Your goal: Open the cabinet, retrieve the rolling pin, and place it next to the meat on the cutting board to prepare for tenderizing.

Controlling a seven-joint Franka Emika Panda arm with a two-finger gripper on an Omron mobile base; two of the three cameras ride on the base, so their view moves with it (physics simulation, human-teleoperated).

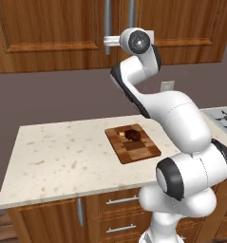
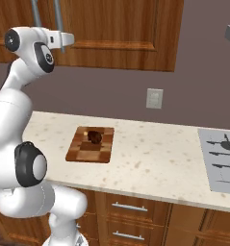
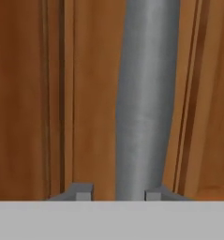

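Straddling cabinet (image 3: 29,93) handle bar (image 3: 141,103): gripper (image 3: 118,192) narrowed around it, doors closed.

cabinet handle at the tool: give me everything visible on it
The handle is a long, round, matte silver bar like brushed metal, mounted vertically on the reddish-brown wooden cabinet door. It is one of a pair flanking the seam where two doors meet; both doors look closed. In the hand view it runs between the two fingertips of the tool, which sit close on either side. Actual contact cannot be told.
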